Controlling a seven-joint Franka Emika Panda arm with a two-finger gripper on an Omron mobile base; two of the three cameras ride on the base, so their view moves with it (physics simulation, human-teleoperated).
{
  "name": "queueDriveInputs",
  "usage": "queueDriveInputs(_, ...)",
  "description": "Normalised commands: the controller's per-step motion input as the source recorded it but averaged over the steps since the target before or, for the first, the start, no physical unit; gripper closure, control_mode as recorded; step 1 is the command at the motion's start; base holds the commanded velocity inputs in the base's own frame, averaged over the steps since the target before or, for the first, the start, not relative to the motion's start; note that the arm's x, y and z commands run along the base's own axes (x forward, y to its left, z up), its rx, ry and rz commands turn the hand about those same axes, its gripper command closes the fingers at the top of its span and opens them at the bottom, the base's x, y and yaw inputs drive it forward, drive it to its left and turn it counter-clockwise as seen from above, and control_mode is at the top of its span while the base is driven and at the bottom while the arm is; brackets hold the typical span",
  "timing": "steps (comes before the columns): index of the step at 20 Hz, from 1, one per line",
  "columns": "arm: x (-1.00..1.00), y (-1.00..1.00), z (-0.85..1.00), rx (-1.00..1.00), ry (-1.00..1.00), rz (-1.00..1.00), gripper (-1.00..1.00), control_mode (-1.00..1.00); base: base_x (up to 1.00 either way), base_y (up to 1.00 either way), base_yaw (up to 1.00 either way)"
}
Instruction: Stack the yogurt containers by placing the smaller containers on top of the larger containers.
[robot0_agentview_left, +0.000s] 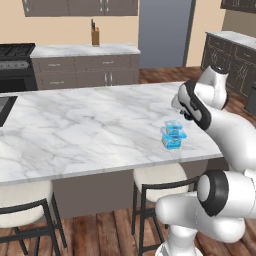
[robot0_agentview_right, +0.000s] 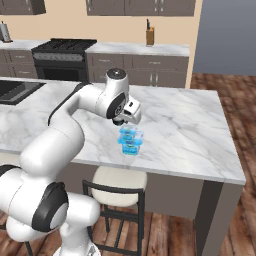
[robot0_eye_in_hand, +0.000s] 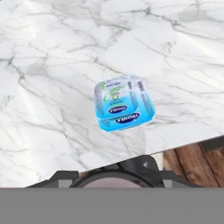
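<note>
**Blue tubs stacked near the island's front edge, hand above them**

A translucent light-blue squarish yogurt tub (robot0_agentview_left: 172, 142) with a pale lid rim stands on the white grey-veined marble island counter (robot0_agentview_left: 85, 130), directly below the robot's hand and close to the counter's near edge. On top of it sits a second, slightly smaller translucent blue tub (robot0_agentview_left: 173, 128), so the two make a short stack. In the hand view the stack (robot0_eye_in_hand: 124, 107) appears from above: pale printed lids with dark oval labels on their bright blue parts, lying a little above the middle of the picture.

In the right base view the white arm bends over the counter and the hand (robot0_agentview_right: 129, 116) hangs just above the stack (robot0_agentview_right: 131, 141); whether it touches the top tub cannot be told. The fingers are not clearly visible in any view, so I cannot tell whether they stand apart or together, and nothing is seen held.

Below the stack and the counter's edge, a round cream-cushioned stool with a black metal frame (robot0_agentview_right: 120, 186) stands on the brown wood floor. Well beyond the hand, against the far wall, a wooden knife block (robot0_agentview_left: 95, 36) rests on a grey cabinet run, beside a black stove (robot0_agentview_right: 62, 52).
</note>
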Motion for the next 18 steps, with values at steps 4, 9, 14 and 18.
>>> queueDriveInputs(4, 0.2, 0.0, -0.16, 0.0, 0.0, 0.0, 1.0, -1.0, 0.0, 0.0, 0.0)
queueDriveInputs(9, 0.13, 0.0, -0.1, 0.0, 0.0, 0.0, 1.0, -1.0, 0.0, 0.0, 0.0)
queueDriveInputs(14, 0.04, 0.0, -0.16, 0.0, 0.0, 0.0, 1.0, -1.0, 0.0, 0.0, 0.0)
queueDriveInputs(18, 0.05, 0.0, -0.17, 0.0, 0.01, 0.0, 1.0, -1.0, 0.0, 0.0, 0.0)
